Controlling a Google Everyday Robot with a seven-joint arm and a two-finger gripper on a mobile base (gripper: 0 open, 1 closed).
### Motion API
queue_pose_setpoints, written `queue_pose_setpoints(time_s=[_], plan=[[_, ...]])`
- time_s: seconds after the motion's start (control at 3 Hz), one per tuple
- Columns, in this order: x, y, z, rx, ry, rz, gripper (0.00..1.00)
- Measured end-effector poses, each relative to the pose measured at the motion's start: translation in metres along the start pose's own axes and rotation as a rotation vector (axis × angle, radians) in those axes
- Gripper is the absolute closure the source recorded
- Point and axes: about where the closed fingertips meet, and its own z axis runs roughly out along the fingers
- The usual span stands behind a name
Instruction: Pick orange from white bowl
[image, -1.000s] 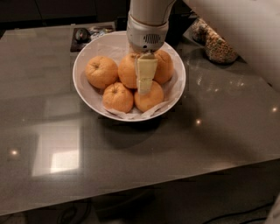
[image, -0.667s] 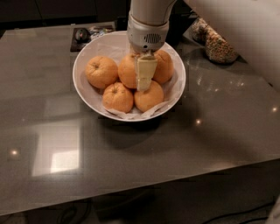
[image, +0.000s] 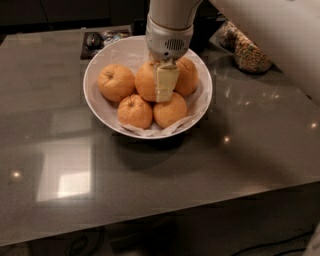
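Observation:
The white bowl with a crinkled paper lining stands at the back middle of the grey table and holds several oranges. The orange, tall and smooth-faced, sits in the middle of the bowl, with another tall one to its right. Smaller dimpled oranges lie at the left and front. My gripper reaches down into the bowl from above, right against the orange's right side and partly covering it.
A jar of mixed nuts or cereal stands at the back right. A dark tray with small items lies behind the bowl at the left. My white arm crosses the upper right. The table's front edge is near.

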Motion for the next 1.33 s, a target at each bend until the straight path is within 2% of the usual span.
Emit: queue_pose_setpoints(time_s=[0.33, 0.67, 1.0, 1.33], plan=[[-0.008, 0.004, -0.023, 0.068, -0.026, -0.017, 1.00], [-0.019, 0.019, -0.053, 0.126, -0.062, -0.042, 1.00], [-0.027, 0.039, -0.073, 0.148, -0.098, -0.061, 1.00], [-0.035, 0.099, -0.104, 0.163, -0.153, -0.065, 1.00]])
